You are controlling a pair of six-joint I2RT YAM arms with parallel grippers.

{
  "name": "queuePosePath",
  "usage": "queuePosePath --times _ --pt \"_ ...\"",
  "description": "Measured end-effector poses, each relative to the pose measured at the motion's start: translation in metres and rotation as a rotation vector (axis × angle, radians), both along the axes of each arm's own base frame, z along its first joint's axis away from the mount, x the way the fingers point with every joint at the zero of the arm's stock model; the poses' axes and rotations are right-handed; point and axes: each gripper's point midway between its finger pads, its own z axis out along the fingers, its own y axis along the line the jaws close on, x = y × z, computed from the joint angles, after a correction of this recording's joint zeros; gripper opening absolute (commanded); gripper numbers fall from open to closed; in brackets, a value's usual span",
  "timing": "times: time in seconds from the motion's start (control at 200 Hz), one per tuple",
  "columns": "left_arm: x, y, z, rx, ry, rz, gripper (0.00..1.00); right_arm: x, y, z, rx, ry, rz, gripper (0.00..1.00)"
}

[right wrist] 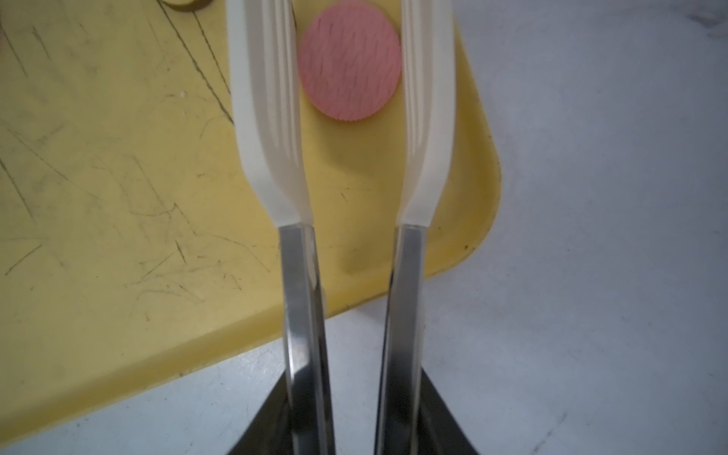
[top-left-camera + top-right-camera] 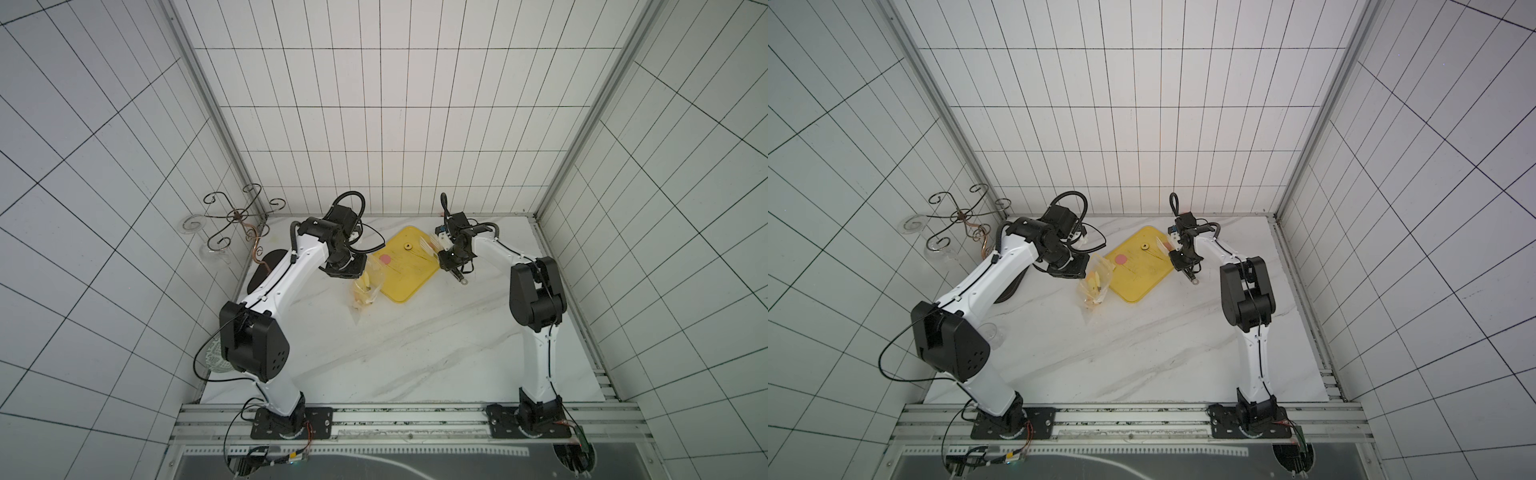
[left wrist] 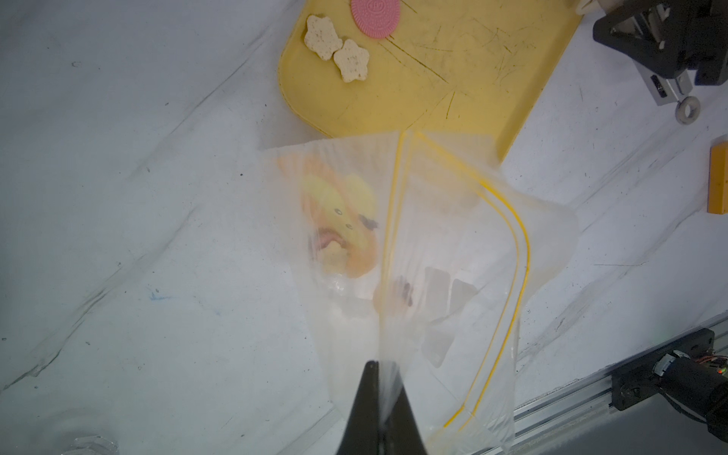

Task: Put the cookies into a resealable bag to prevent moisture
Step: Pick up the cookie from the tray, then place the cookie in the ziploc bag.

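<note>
Tongs (image 1: 272, 118), steel with white tips, clamped in the right tool (image 1: 350, 425), bracket a pink round cookie (image 1: 348, 59) over the scratched yellow plastic tray (image 1: 118, 197)'s corner. The left tool (image 3: 380, 378), pressed together, pinches the clear crinkly resealable bag (image 3: 433, 236) just beside that tray.

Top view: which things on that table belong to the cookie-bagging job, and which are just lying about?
Part of the job: resealable bag, pinched by the left fingers; pink cookies; star cookies; yellow tray; tongs, held in the right fingers.
Just lying about: curly wire stand; clear glass by it; yellow block.
</note>
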Motion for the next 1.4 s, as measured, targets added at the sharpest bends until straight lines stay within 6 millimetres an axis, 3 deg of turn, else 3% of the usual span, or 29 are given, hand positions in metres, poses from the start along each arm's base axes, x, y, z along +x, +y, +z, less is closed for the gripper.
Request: queuePosePath --times 0.11,0.225,0.33,0.51,0.69,0.81,0.935,1.07,1.259,1.399 --pt "0.0 0.0 0.0 0.0 0.0 0.0 0.0 0.0 0.0 0.004 0.002 -0.007 0.001 0.4" --pt "0.0 0.0 0.0 0.0 0.0 0.0 0.0 0.0 0.001 0.023 0.013 -0.037 0.003 0.4" --pt "0.0 0.0 0.0 0.0 0.0 0.0 0.0 -0.002 0.006 0.054 0.036 -0.095 0.015 0.39" --pt "0.0 0.0 0.0 -0.001 0.0 0.0 0.0 -0.014 0.022 0.127 0.107 -0.228 0.058 0.39" --pt "0.001 -0.001 0.001 -0.004 -0.002 -0.001 0.0 -0.053 0.053 0.187 0.212 -0.317 0.151 0.39" --pt "0.003 -0.003 0.005 -0.013 -0.01 -0.002 0.0 -0.091 0.083 0.211 0.293 -0.328 0.237 0.38" --pt "0.005 -0.005 0.01 -0.028 -0.021 -0.002 0.0 -0.136 0.111 0.214 0.362 -0.282 0.319 0.38" --pt "0.005 -0.008 0.011 -0.047 -0.021 -0.003 0.0 -0.175 0.131 0.195 0.394 -0.189 0.38 0.38" --pt "0.005 -0.01 0.012 -0.065 -0.016 0.002 0.0 -0.199 0.14 0.17 0.397 -0.098 0.401 0.39" --pt "0.005 -0.013 0.013 -0.081 -0.011 0.003 0.0 -0.201 0.139 0.163 0.376 -0.088 0.392 0.45"
